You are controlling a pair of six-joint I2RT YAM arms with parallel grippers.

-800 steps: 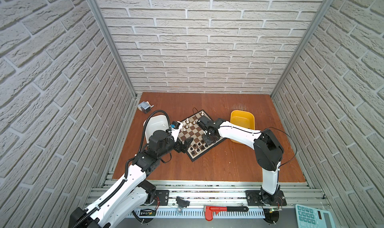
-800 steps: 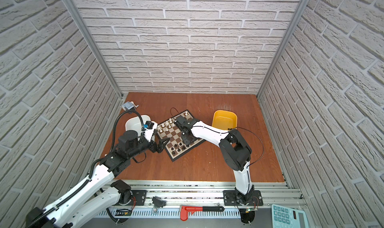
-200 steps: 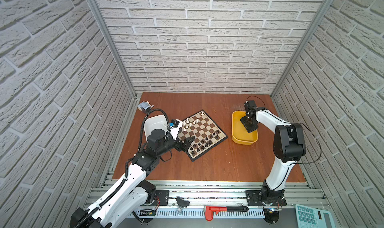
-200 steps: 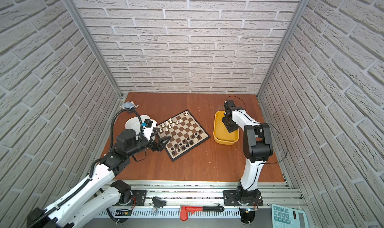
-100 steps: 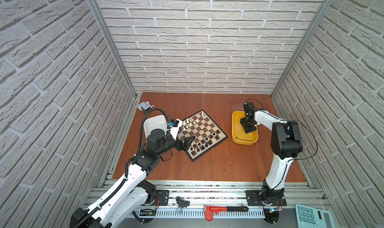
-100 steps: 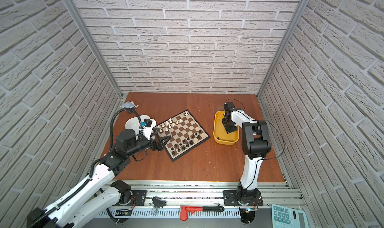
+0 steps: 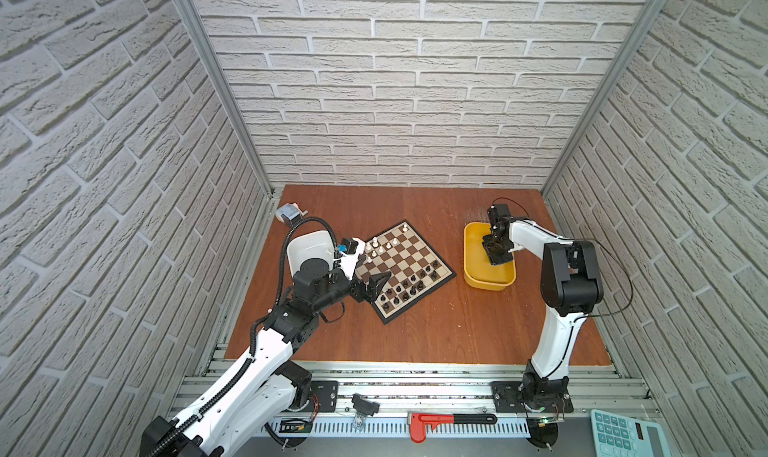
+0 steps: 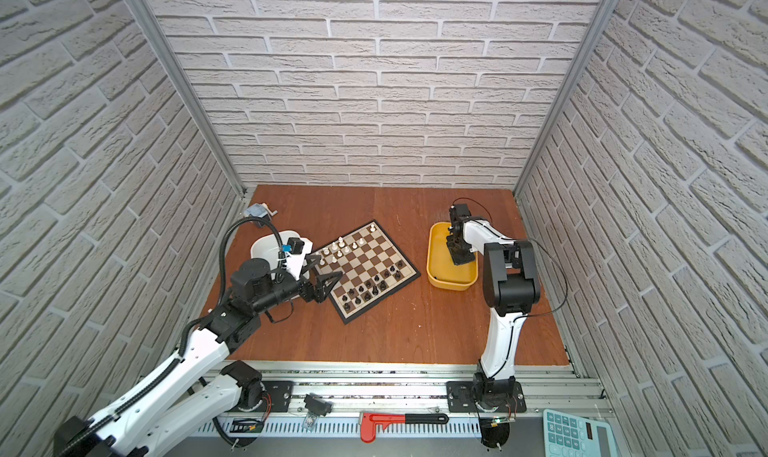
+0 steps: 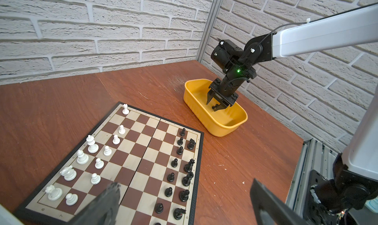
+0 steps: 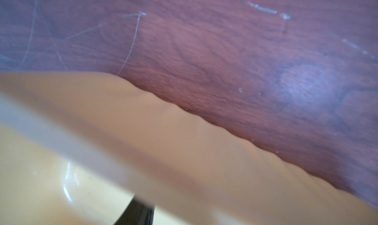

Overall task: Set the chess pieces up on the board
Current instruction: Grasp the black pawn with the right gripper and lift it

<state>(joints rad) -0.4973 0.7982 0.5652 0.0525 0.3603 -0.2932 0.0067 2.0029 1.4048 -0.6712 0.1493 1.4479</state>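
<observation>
At a top view's right, the right gripper (image 7: 497, 261) straddles a black chess piece (image 9: 215, 107) inside the yellow tub (image 7: 489, 285), jaws half-apart, grip unclear. The left gripper (image 9: 184, 190), farther away, gapes empty.

Wooden table (image 7: 436, 330): board (image 7: 409, 259), yellow tub (image 7: 490, 286), white tub (image 7: 307, 247).

High top views and the low left wrist view share the board (image 7: 405, 270).
</observation>
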